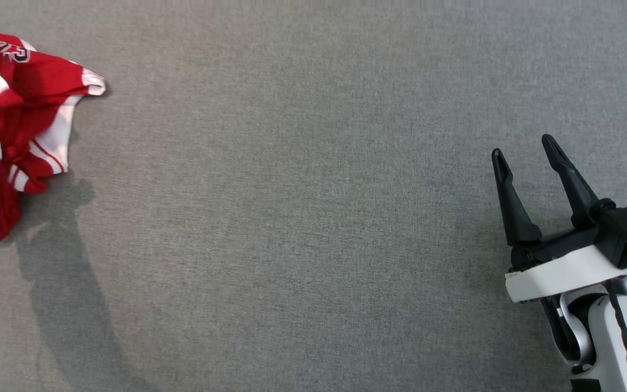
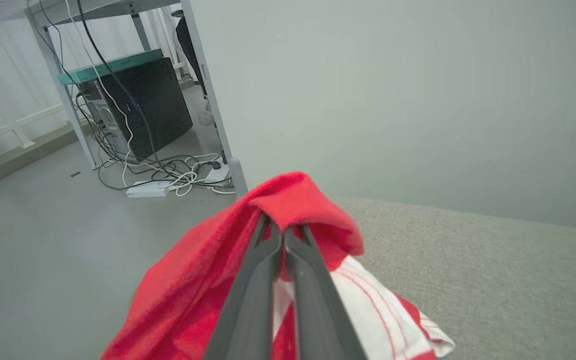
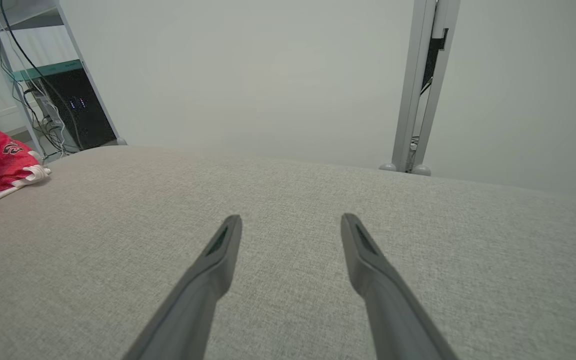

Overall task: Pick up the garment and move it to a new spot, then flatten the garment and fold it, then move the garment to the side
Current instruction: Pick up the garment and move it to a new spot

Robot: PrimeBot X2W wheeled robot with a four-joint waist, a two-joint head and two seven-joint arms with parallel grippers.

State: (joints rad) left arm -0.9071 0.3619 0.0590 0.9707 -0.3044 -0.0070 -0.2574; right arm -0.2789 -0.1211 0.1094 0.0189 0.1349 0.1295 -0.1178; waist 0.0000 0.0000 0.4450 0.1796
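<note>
One garment (image 1: 25, 109), red with white striped trim and a number print, sits bunched at the far left of the grey desk (image 1: 313, 218), in the upper left corner of the head view. The left arm throws a long shadow down the desk surface.

Left gripper (image 2: 283, 232): closed. In the left wrist view the two fingers press together with a red fold of the garment pinched between them, and cloth is draped over the tips. White striped cloth lies to the right of the fingers on the desk. Red cloth spreads to their left, in front of the floor (image 2: 43, 240).

Right gripper (image 1: 523, 148): open and holding nothing. Its fingers are spread apart and point up the head view, at the lower right. It is well apart from the garment. The right wrist view shows bare desk between its fingers, with the garment at that view's left edge.

Background, left wrist view: a black computer tower (image 2: 143, 105) stands under a metal frame, with loose cables (image 2: 168, 175) on the floor beside it.
</note>
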